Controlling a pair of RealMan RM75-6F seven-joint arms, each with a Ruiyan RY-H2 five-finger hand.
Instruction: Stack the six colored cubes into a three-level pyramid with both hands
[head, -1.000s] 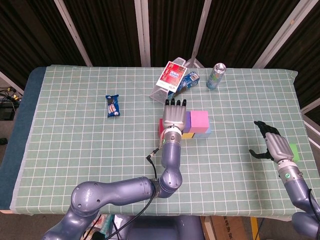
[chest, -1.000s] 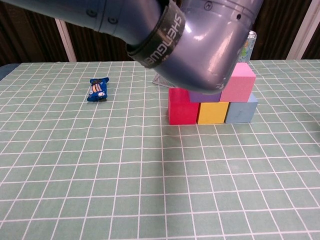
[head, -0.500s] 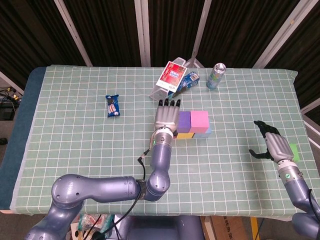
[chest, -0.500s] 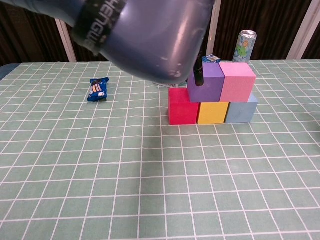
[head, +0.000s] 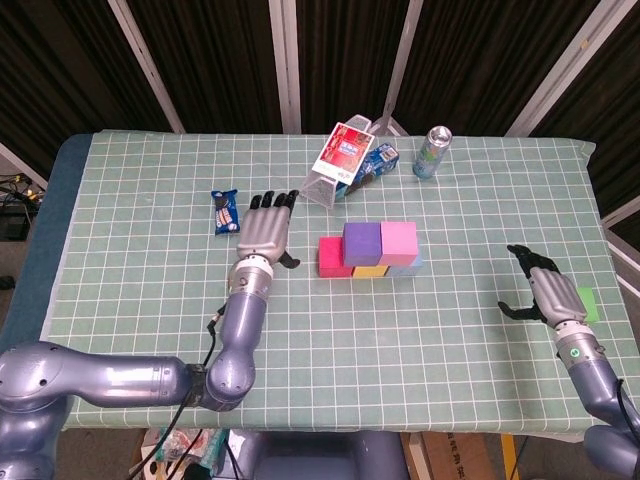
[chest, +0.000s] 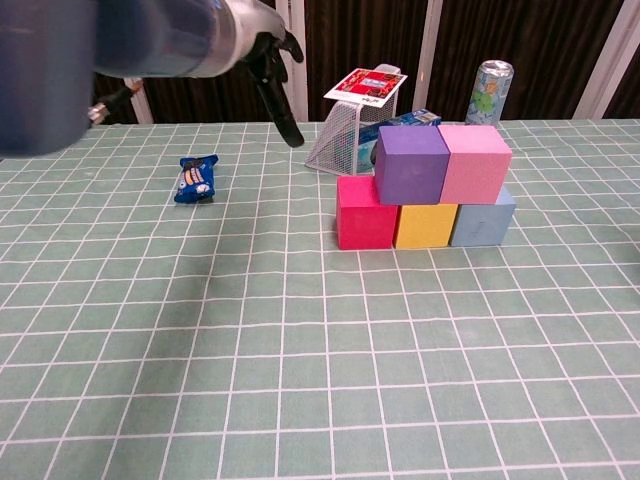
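My right hand (head: 548, 290): nearest the table's front edge, at the far right; fingers apart and lightly curved, holding nothing. It shows in the head view only.

Green cube (head: 587, 304): a small green patch just beside my right hand on its outer side, lying on the cloth near the right edge; mostly hidden by the hand.

My left hand (head: 264, 228): raised over the cloth to the left of the cube stack, well apart from it; fingers extended and spread, thumb out to the side, nothing in its hold. In the chest view it appears at upper left, fingers pointing down (chest: 268, 62).

Table (head: 130, 280): covered by a green cloth with a white grid.

Red cube (chest: 365, 212): bottom row, left end, touching its neighbour.

Yellow cube (chest: 425, 225): bottom row, middle.

Light blue cube (chest: 483, 222): bottom row, right end.

Purple cube (chest: 411, 165): second level, resting over the red and yellow cubes.

Pink cube (chest: 474, 163): second level, touching the purple cube, over the yellow and light blue cubes.

Blue snack packet (head: 227, 211): flat on the cloth, just left of my left hand.

Wire basket (chest: 343, 148): behind the stack, tilted, with a red-and-white card (chest: 366, 84) on top.

Blue carton (head: 378, 160): beside the basket.

Drink can (head: 432, 152): upright, farthest back, right of the basket.
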